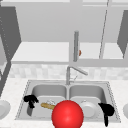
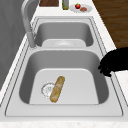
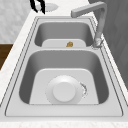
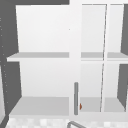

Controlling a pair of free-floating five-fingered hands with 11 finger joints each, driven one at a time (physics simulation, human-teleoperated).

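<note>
Our left hand (image 1: 31, 100) hangs over the left edge of the left basin of the grey steel double sink (image 1: 110, 87), fingers curled downward and holding nothing. In the left side view it (image 2: 113, 63) sits just above the basin's front rim. Nearest to it is the golden-brown bread loaf (image 2: 57, 89), lying flat on the basin floor with one end over the round metal drain (image 2: 47, 89); in the front view the loaf (image 1: 47, 106) lies just to the right of that hand, apart from it.

Our right hand (image 1: 107, 111) hovers at the right rim of the right basin, fingers pointing down and loosely closed, gripping nothing. Just beside it in that basin lies a round white plate (image 3: 64, 91), face down by the look of its raised foot. A large glossy red ball (image 1: 67, 114) floats in front of the sink divider.

To take the loaf well, we judge that we should open the fingers, come down along its length and close across its middle, clear of the drain.

The curved grey faucet (image 2: 27, 22) stands behind the divider. A small plate (image 2: 80, 8) holding a tomato sits on the white surface (image 2: 105, 22).
</note>
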